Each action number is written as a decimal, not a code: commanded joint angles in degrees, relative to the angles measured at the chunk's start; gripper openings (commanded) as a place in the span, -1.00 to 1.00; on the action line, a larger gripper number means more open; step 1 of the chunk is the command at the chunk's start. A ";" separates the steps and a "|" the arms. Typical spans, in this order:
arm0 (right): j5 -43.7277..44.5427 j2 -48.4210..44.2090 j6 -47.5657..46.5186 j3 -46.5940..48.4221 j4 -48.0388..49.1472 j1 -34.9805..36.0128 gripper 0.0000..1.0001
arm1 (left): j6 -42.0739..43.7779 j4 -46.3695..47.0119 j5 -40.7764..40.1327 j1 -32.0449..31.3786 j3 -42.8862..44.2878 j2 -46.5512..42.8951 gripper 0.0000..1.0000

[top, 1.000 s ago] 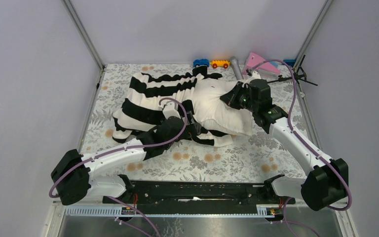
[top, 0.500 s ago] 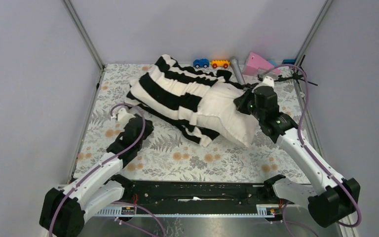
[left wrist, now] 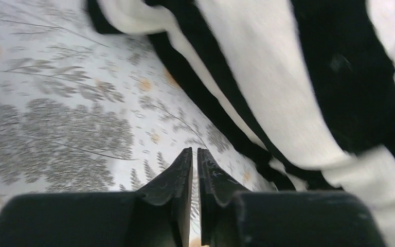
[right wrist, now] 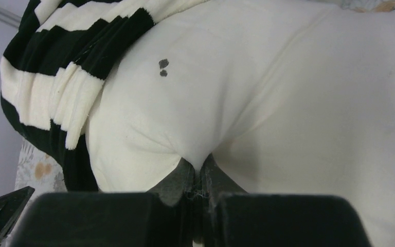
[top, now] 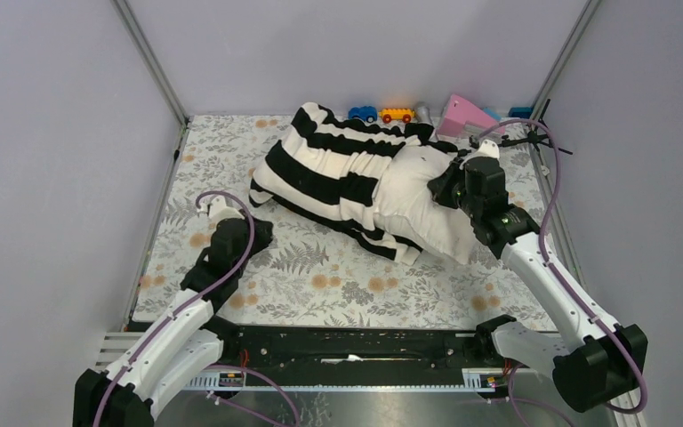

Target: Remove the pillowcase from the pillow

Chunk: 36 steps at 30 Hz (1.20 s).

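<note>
Now your right gripper [right wrist: 201, 167] is pinched on cream pillow [top: 431, 209] fabric, center-right of top view. The striped pillowcase [top: 333, 165] covers its upper-left end. Your left gripper [left wrist: 195, 157] is clenched empty, left of center.

No text, label or number readable — anywhere.

The pillowcase [top: 329, 165] has broad black and white stripes. The pillow [top: 420, 197] is plain cream-white with two small dark spots. The table [top: 320, 277] shows grey leaves and orange flowers on white.
</note>
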 commanded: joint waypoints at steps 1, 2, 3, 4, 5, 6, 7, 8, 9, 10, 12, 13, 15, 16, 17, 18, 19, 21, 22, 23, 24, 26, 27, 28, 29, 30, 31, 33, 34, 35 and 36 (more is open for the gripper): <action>-8.04 0.71 0.17 2.16 7.40 0.13 -0.91 | 6.44 7.63 18.17 -0.17 2.52 -1.28 -0.68; -8.40 0.73 0.17 2.13 7.58 0.07 -0.91 | 6.60 10.16 21.64 -0.90 2.00 -2.23 -0.64; -8.76 0.73 0.14 2.06 7.83 0.07 -0.91 | 6.57 12.02 23.26 -2.73 1.19 -3.23 -0.53; -8.99 0.66 0.12 1.80 8.14 0.08 -0.90 | 6.53 13.30 22.14 -5.94 0.98 -4.21 -0.34; -9.11 0.59 0.21 1.54 8.54 0.12 -0.91 | 6.83 13.46 17.99 -11.05 1.11 -4.79 -0.14; -9.19 0.48 0.32 1.22 8.83 0.12 -0.91 | 7.54 13.25 13.78 -15.67 1.61 -4.78 0.06; -9.27 0.48 0.51 0.95 9.13 0.07 -0.91 | 8.29 12.78 9.63 -20.22 2.40 -4.20 0.24; -9.42 0.51 0.78 0.67 9.43 0.08 -0.91 | 9.16 12.41 5.84 -24.09 3.30 -3.08 0.46; -9.73 0.59 1.05 0.50 9.80 0.11 -0.91 | 10.22 12.29 2.82 -27.58 4.43 -0.56 0.75; -10.19 0.75 1.31 0.34 10.08 0.14 -0.91 | 11.25 12.21 0.68 -30.17 5.68 2.11 0.93; -11.28 1.11 1.64 0.38 10.32 0.10 -0.92 | 12.89 12.04 -1.59 -33.69 8.79 7.68 0.98; -11.77 1.23 1.73 0.50 10.28 0.10 -0.92 | 13.73 12.00 -1.86 -34.58 10.36 10.51 0.98; -12.31 1.15 1.66 0.58 10.28 0.15 -0.92 | 15.29 12.01 -1.70 -35.23 13.39 15.47 0.98; -12.37 1.06 1.66 0.53 10.21 0.10 -0.92 | 16.16 12.47 -1.62 -35.24 14.79 17.64 0.98; -12.33 0.83 1.66 0.45 10.18 0.06 -0.92 | 17.18 12.92 -1.53 -35.30 15.97 19.91 0.98; -12.21 0.55 1.66 0.29 10.28 0.09 -0.92 | 18.42 13.25 -1.75 -35.21 17.37 21.95 0.98; -12.13 0.29 1.57 0.19 10.25 0.11 -0.92 | 19.64 13.34 -1.87 -35.05 18.82 24.35 0.98; -12.11 -0.15 1.33 -0.10 10.18 0.09 -0.92 | 20.84 10.84 -2.55 -33.89 23.54 29.26 0.98; -12.11 -0.29 1.19 -0.24 10.13 0.14 -0.92 | 20.78 9.15 -2.57 -32.86 25.36 31.60 0.97; -12.04 -0.44 0.99 -0.30 10.05 0.09 -0.92 | 20.63 8.24 -2.15 -31.87 26.56 33.42 0.94; -11.92 -0.53 0.80 -0.38 9.87 0.10 -0.92 | 20.41 8.17 -1.36 -30.40 27.10 34.91 0.90; -11.57 -0.77 0.39 -0.46 9.60 0.10 -0.92 | 19.89 9.80 0.76 -27.85 26.88 36.73 0.80; -11.39 -0.91 0.27 -0.53 9.56 0.14 -0.92 | 19.58 10.65 1.92 -26.61 26.62 37.38 0.72; -11.14 -0.95 0.15 -0.61 9.49 0.11 -0.92 | 19.21 10.98 2.29 -25.33 26.54 38.03 0.63; -10.93 -1.04 0.04 -0.65 9.43 0.12 -0.92 | 18.93 11.02 2.30 -24.13 26.51 38.81 0.51; -10.68 -1.15 -0.11 -0.63 9.34 0.07 -0.92 | 18.78 11.10 2.37 -22.84 26.38 39.23 0.38; -10.51 -1.13 -0.32 -0.57 9.17 0.17 -0.92 | 18.64 11.22 2.28 -21.48 26.17 39.39 0.22; -9.70 -1.05 -0.93 -0.34 8.43 0.06 -0.92 | 18.26 11.32 1.40 -18.84 25.21 38.94 -0.17; -8.74 -0.97 -1.32 -0.12 7.64 0.11 -0.92 | 17.95 11.43 1.02 -17.22 24.54 38.46 -0.38; -7.48 -0.90 -1.67 0.14 6.80 0.13 -0.92 | 17.36 11.08 0.61 -15.51 23.94 37.75 -0.60; -6.13 -0.89 -1.90 0.32 5.86 0.10 -0.94 | 16.73 10.70 0.37 -13.89 23.33 36.97 -0.85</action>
